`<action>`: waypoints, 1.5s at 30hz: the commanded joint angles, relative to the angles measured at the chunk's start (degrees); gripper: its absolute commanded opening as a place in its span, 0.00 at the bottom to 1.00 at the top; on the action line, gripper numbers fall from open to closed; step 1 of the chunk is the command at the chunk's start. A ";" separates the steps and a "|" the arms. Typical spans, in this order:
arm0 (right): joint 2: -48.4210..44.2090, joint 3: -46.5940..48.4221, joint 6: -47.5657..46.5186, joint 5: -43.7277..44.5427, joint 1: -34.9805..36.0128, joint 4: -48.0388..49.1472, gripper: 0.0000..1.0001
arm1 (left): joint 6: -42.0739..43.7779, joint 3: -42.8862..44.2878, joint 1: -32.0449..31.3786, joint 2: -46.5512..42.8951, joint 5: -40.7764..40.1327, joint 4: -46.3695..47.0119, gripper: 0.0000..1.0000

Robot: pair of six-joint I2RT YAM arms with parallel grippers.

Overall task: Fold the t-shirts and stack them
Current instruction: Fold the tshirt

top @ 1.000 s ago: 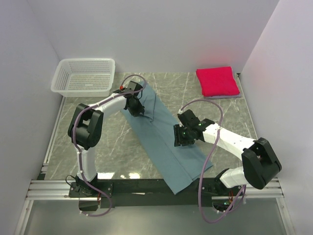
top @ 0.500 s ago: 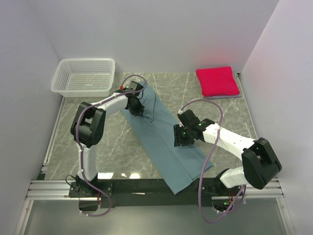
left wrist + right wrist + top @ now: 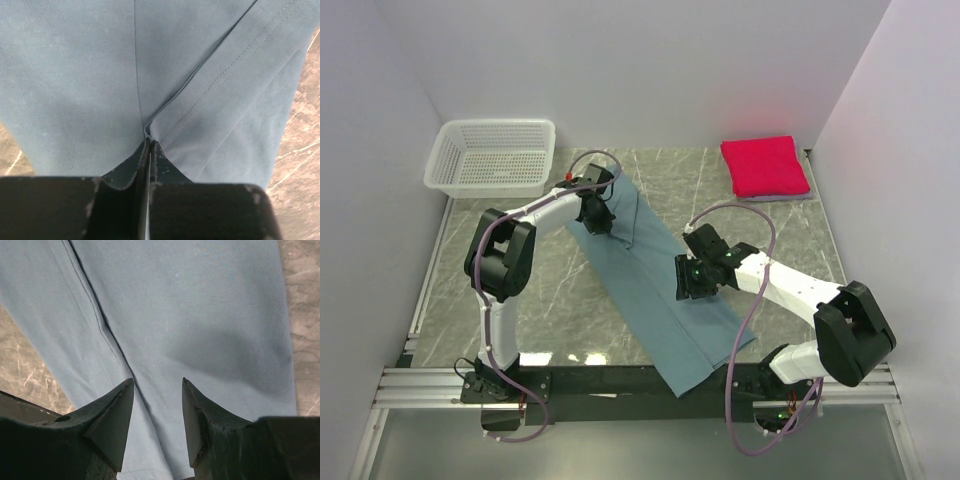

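The teal-blue t-shirt lies as a long folded strip across the surface, its near end over the front edge. The right hand is open over its middle. Farther, the left hand is closed, pinching a fold. The folded crimson-pink t-shirt lies far right.

Bright, even light; soft shadows; sharp focus.

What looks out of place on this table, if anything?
The teal-blue shirt lies slantwise across the table, and its near end overhangs the table edge onto the black rail. The crimson-pink shirt sits neatly folded at the far right.
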 commanded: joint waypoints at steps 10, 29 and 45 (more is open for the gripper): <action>-0.16 0.21 -0.99 -0.13 -0.48 1.06 0.51 | -1.64 -2.39 -3.33 -6.31 -6.29 -1.50 0.06; 0.63 0.65 -1.17 -0.22 -0.66 1.32 0.50 | -1.12 -1.42 -5.97 -3.06 -11.57 -1.85 0.33; -6.84 -3.21 -0.20 -2.41 -3.47 4.74 0.50 | 12.32 1.21 0.00 -4.66 5.90 23.98 0.35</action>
